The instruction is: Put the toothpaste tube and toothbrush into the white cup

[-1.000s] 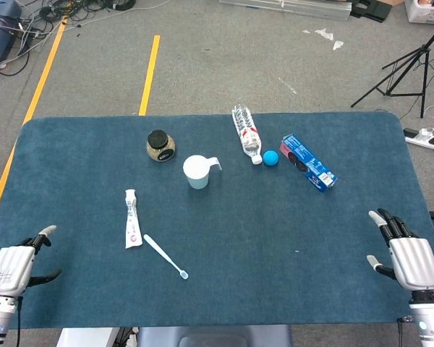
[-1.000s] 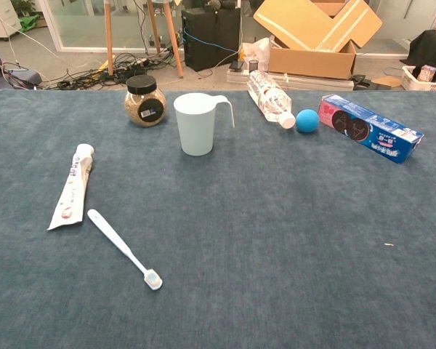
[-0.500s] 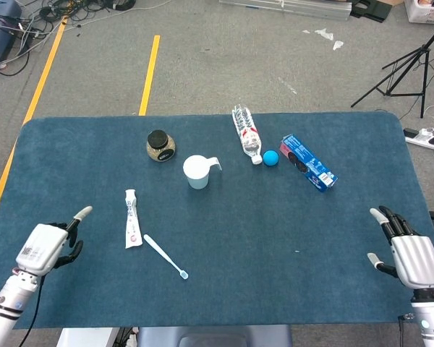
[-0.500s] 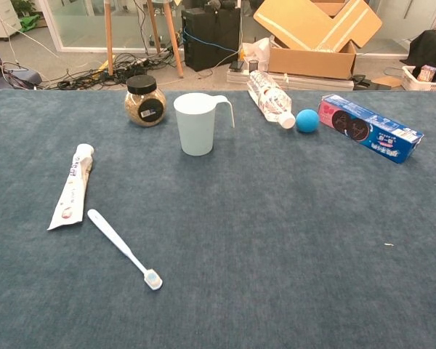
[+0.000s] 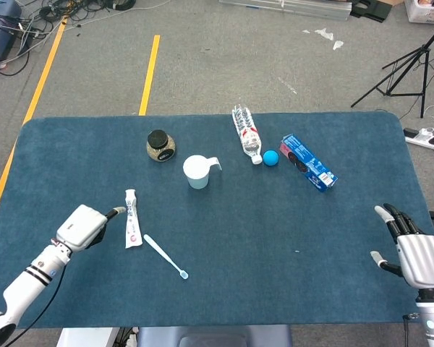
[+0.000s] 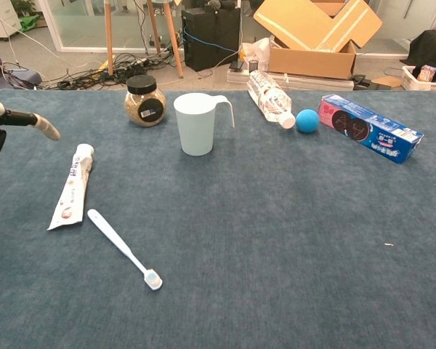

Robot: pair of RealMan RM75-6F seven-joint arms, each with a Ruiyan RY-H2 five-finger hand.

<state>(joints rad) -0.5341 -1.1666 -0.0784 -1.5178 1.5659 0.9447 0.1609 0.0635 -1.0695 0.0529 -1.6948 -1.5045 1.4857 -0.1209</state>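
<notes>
The toothpaste tube lies flat on the blue table, left of centre, also seen in the chest view. A white toothbrush lies just right of it, bristle end toward the front edge. The white cup stands upright behind them. My left hand hovers just left of the tube, holding nothing, one finger stretched toward it; only that finger and a bit of the hand show at the chest view's left edge. My right hand stays at the front right corner, fingers spread, empty.
Behind the cup stand a black-lidded jar, a lying water bottle, a small blue ball and a blue carton. The table's front edge runs close under the right hand.
My left hand has moved from the front left corner rightward and inward, ending beside the toothpaste tube. The right hand has drifted slightly toward the back right. The objects have not moved.
</notes>
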